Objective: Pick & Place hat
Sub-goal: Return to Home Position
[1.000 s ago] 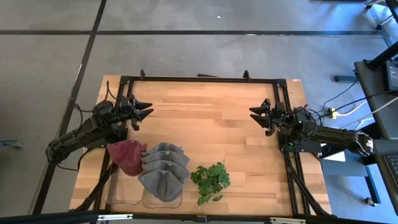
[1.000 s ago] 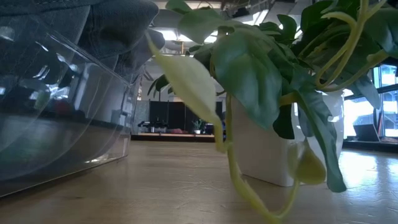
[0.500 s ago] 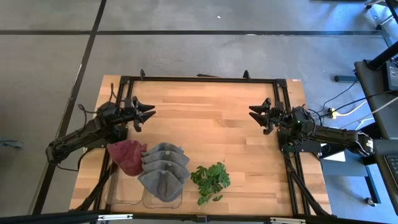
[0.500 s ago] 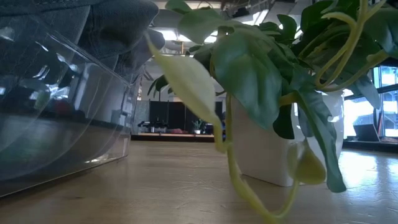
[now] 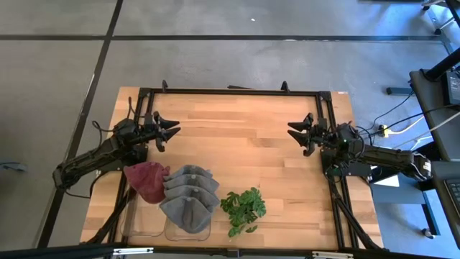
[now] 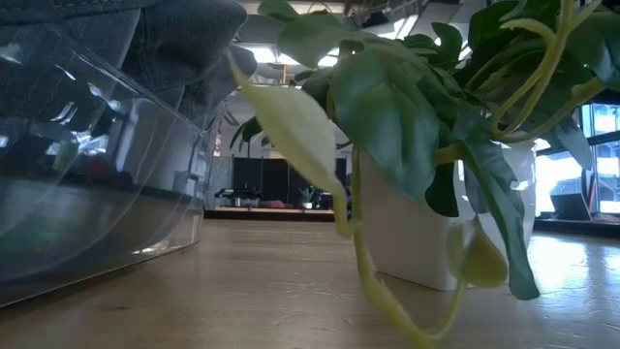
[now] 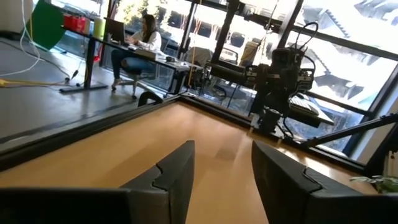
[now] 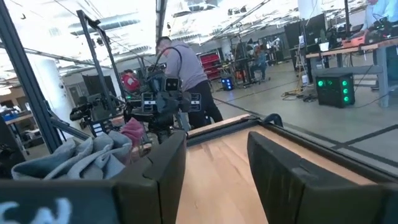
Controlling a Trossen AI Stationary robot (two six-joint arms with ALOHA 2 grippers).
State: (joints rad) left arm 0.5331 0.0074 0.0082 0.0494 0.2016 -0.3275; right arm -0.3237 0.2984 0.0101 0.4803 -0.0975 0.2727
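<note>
Your left hand [image 5: 167,130] and right hand [image 5: 296,134] hang fingers apart over opposite desk [image 5: 237,147] edges, gray caps [image 5: 188,193] in the bin [image 5: 172,234].

Even overhead light fills the high view; the table [image 5: 237,122] is bright, with only faint, soft shadows. In the low view, daylight glares white at the right edge behind the plant [image 6: 407,116], and the bin [image 6: 87,194] carries reflections. Windows [image 7: 348,50] at the left wrist view's upper right wash out white. Ceiling lights [image 8: 193,12] glare along the right wrist view's top.
</note>
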